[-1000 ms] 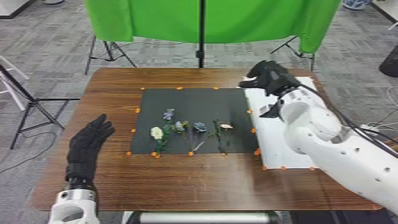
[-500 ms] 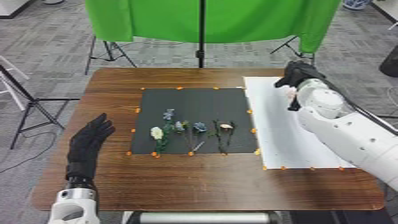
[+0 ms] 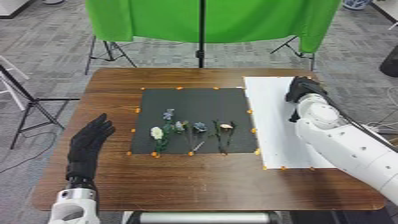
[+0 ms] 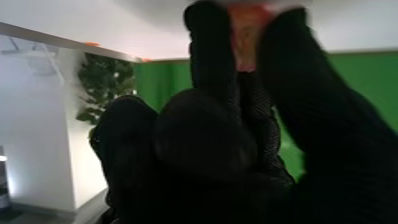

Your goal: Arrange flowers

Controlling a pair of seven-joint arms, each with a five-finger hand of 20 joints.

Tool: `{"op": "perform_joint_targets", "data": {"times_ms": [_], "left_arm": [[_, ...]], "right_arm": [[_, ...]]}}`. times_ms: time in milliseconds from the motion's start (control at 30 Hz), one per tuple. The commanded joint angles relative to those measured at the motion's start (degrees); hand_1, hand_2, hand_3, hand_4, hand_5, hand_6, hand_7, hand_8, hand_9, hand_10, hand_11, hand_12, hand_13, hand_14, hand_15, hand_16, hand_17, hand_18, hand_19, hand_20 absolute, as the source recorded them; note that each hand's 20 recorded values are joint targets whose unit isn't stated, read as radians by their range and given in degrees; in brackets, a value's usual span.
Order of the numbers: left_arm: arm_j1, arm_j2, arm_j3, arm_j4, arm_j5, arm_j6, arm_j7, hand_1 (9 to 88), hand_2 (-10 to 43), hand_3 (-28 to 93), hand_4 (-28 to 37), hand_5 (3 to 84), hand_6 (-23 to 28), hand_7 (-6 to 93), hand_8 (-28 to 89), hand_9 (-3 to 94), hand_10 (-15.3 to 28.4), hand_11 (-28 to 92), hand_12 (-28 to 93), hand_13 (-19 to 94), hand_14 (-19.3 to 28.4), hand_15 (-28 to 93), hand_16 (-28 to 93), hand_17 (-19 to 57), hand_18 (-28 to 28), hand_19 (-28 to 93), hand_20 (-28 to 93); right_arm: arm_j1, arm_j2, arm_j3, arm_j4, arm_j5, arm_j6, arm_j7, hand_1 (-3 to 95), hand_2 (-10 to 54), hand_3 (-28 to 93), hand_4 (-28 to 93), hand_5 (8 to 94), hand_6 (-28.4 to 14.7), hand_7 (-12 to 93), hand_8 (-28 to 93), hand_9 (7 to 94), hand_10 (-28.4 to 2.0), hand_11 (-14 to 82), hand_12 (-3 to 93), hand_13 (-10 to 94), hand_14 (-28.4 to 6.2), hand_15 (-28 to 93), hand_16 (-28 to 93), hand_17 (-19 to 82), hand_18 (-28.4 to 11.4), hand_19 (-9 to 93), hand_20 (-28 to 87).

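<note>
Closest to the robot, over the near left part of the brown counter [image 3: 213, 187], I see the left hand [image 3: 87, 145], palm and fingers stretched out straight, fingers close together and pointing away toward the far side. Orange bits [image 3: 284, 168] sit along the near edge of a long white sheet [image 3: 282, 145] on the right side of the counter, and more dot the edges of the dark mat [image 3: 200, 100] beside it.

The flowers lie on that mat in a loose row (rather a pretty little line-up): a cream bloom [image 3: 157, 133] with green leaves at the left, then a violet-blue one [image 3: 169, 114] reaching a little farther up the mat, a blue bloom [image 3: 201, 127] toward the middle and a pale peach one [image 3: 226, 126] to the right, their stems mostly running back toward the robot.

Beyond them, over the far part of the white sheet, is the right hand [image 3: 305, 89]. In the right wrist view the fingertips of the right hand [image 4: 204, 135] are closed in on a pinkish-red thing [image 4: 244, 37]; it looks like a flower, though it is too blurred for me to be sure. Past the counter's far edge hangs a bright green cloth [image 3: 249, 22], with a dark pole [image 3: 202, 35] standing before it
</note>
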Motion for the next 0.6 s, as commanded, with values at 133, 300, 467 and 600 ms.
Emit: {"op": "perform_joint_targets", "data": {"times_ms": [133, 300, 467, 600], "left_arm": [[0.5, -0.55, 0.17, 0.24, 0.68, -0.22, -0.41, 23.6, 9.2, 64, -28.3, 42.8, 7.1, 6.5, -5, 39.2, 14.3, 17, 11, 29, 18.6, 27, -2, 3.8, 13.6, 12, 19], [0.7, -0.28, 0.00, 0.42, 1.18, 0.06, -1.18, 23.6, 9.1, 64, -28.3, 42.8, 7.1, 6.4, -5, 39.1, 14.3, 17, 11, 29, 18.6, 27, -2, 3.9, 13.6, 12, 20], [0.4, -0.40, -0.02, 0.53, 1.50, -0.25, -1.32, 24.2, 9.1, 63, -28.3, 42.7, 7.1, 6.4, -5, 39.1, 14.3, 17, 11, 29, 18.7, 27, -2, 3.9, 13.6, 12, 20], [0.3, -0.48, 0.15, 0.47, 1.51, -0.24, -1.37, 24.3, 9.1, 63, -28.3, 42.7, 7.1, 6.4, -5, 39.1, 14.3, 17, 11, 29, 18.6, 27, -2, 3.9, 13.6, 12, 20]], "right_arm": [[-4.8, 3.5, 2.9, -8.0, -1.2, 7.7, -2.8, 63.7, -9.5, 55, -20, 80.2, 1.6, 23, 7, 93.6, -7.6, 9.7, 36.7, 94, -0.2, 64, 29, 71, -10.0, 93, 61], [-9.0, 7.8, 6.9, -19.4, -0.4, 6.5, -3.8, 63.4, -9.5, 55, -19, 80.6, 1.3, 23, 7, 93.7, -7.8, 10.3, 36.8, 94, -0.1, 64, 29, 71, -9.8, 93, 61], [-13.6, 10.0, 8.4, -29.1, 0.0, 4.7, -6.3, 63.1, -9.5, 55, -19, 80.7, 1.2, 23, 7, 93.7, -7.7, 10.2, 37.0, 94, 0.0, 64, 29, 71, -9.7, 93, 61], [-15.9, 9.9, 8.0, -32.6, -0.4, 2.7, -7.9, 63.0, -9.5, 56, -19, 80.6, 1.2, 22, 7, 93.7, -7.7, 10.1, 36.9, 94, 0.2, 64, 29, 71, -9.6, 93, 61]]}}
